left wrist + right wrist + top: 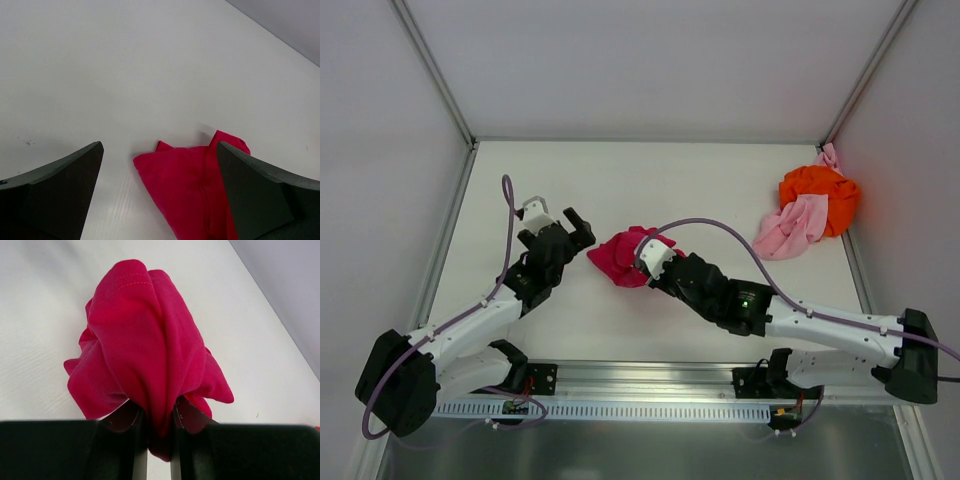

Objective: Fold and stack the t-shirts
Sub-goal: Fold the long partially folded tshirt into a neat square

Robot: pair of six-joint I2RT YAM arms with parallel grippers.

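At mid-table, the crimson t-shirt [623, 258] sits bunched, pinched in the nearly closed jaws of the right gripper [159, 416], with the left gripper [563, 231] wide open and empty just beside it, where a blind grab could catch several layers and tangle the spread.

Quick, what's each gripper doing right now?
Left gripper: open, holding nothing.
Right gripper: shut on the crimson t-shirt.

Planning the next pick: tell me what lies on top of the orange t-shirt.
The pale pink t-shirt drapes over the near left side of the orange t-shirt; a pink tip also shows behind it. The orange cloth beneath is mostly visible.
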